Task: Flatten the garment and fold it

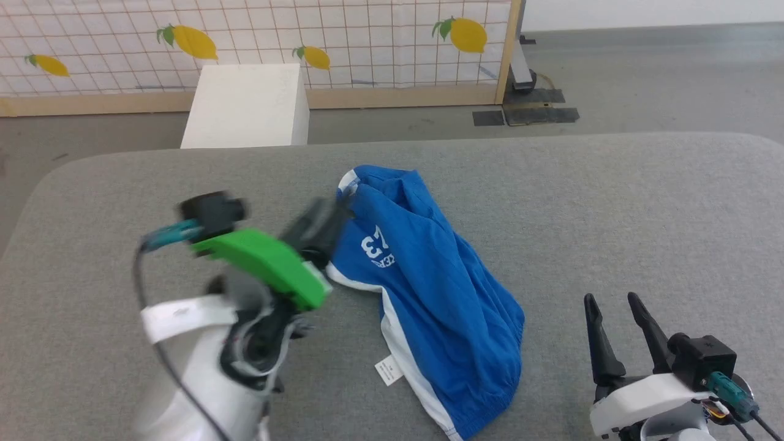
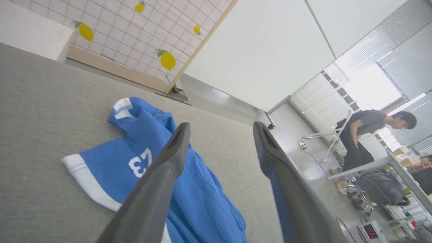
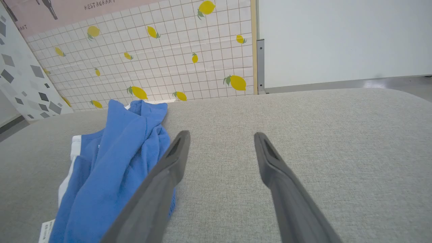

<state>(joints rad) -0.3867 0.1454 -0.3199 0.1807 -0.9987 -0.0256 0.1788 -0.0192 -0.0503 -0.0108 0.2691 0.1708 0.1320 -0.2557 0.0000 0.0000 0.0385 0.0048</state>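
**Shorts (image 1: 441,294) bunched mid-bench (image 1: 612,214), both claws open**

Hard to read first: the shorts' near end runs off the head view's bottom edge. The left claw (image 2: 221,126) is a blur there, over their far-left edge; touching or not, can't tell. They lie crumpled, long axis running far-left to near-right. Bright blue, white side stripe, "23" (image 1: 373,244) upside down. Left claw's fingers stand spread, nothing between. Right claw (image 1: 611,298) gapes too, well clear on the right. White tag (image 1: 387,370) pokes out near-left.
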